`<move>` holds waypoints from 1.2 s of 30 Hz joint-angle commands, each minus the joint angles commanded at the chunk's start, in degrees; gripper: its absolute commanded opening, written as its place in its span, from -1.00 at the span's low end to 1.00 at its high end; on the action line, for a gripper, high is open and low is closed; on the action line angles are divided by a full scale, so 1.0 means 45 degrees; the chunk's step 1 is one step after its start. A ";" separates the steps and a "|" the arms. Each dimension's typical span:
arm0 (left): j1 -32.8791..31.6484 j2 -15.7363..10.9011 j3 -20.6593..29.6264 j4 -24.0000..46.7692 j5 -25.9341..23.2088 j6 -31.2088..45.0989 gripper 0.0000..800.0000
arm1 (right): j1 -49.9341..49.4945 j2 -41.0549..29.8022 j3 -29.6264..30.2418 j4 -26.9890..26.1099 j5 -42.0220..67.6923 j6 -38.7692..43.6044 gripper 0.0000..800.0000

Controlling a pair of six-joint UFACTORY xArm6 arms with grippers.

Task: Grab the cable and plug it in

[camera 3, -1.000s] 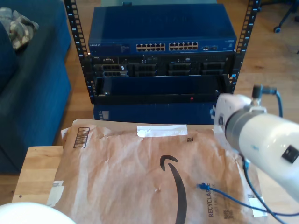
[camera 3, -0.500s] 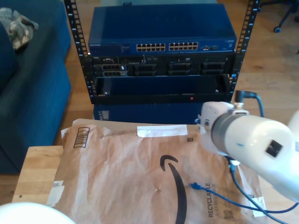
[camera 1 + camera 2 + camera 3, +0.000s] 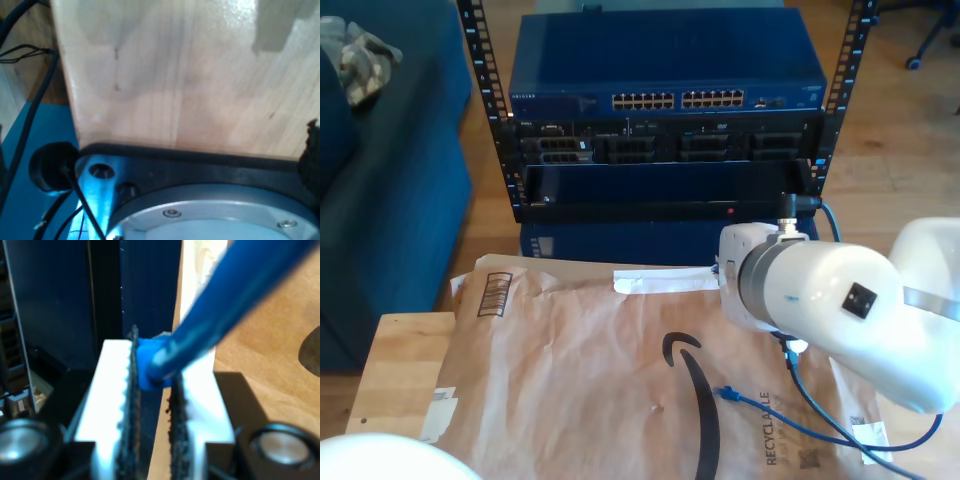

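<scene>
Cable [image 3: 215,315] plug [image 3: 150,367] is held between the toothed pads of our second gripper [image 3: 152,405], which is clamped on it. Compared with a second ago, the arm [image 3: 820,300] has moved toward the exterior view's left, closer to the rack [image 3: 665,110], and the loose end [image 3: 725,395] has slid left over the paper envelope [image 3: 570,380]. We judge the carrying is under way, the plugging not yet. Our first gripper looks at the wooden tabletop [image 3: 190,75]; it is open and empty.
</scene>
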 joint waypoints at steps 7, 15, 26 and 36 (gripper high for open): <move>0.0000 0.0000 0.0000 0.0000 0.0000 0.0000 1.00 | 0.0000 0.1524 -0.1563 0.0195 0.0020 -0.1582 -0.99; 0.0000 0.0000 0.0000 0.0000 0.0000 0.0000 1.00 | 0.0020 0.1680 -0.1680 0.5060 -0.1270 -0.7228 -0.98; 0.0000 0.0000 0.0000 0.0000 0.0000 0.0000 1.00 | 0.0352 0.1563 -0.0274 0.8029 -0.5548 -1.0823 -0.97; 0.0000 0.0000 0.0000 0.0000 0.0000 0.0000 1.00 | 0.0313 0.1739 0.0645 0.8010 -0.8303 -1.1214 -0.98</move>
